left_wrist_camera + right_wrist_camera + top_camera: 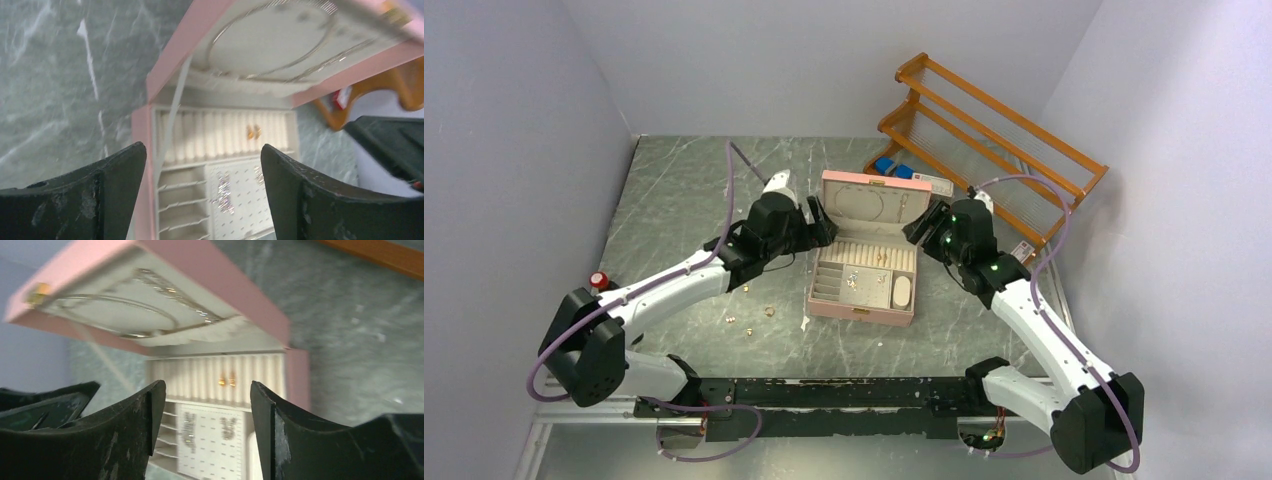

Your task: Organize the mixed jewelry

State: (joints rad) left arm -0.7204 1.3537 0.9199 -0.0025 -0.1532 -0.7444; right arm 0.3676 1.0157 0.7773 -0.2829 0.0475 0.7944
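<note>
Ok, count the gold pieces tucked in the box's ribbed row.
2. Both are tucked side by side near the middle of the ribbed row: one gold piece, the other right beside it. Blur could hide more.

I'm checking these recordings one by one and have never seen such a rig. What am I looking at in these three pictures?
Two robot arms are bolted at the near edge of the table. One picture looks down from above and behind them; the other two come from a camera on each wrist, so the black shapes at the bottom are that arm's own fingers. Between the arms sits an open pink jewelry box, lid upright. Several tiny gold pieces lie loose on the table left of it. A wooden rack stands at the back right. The left gripper and right gripper sit either side of the lid, both open, holding nothing.
</note>
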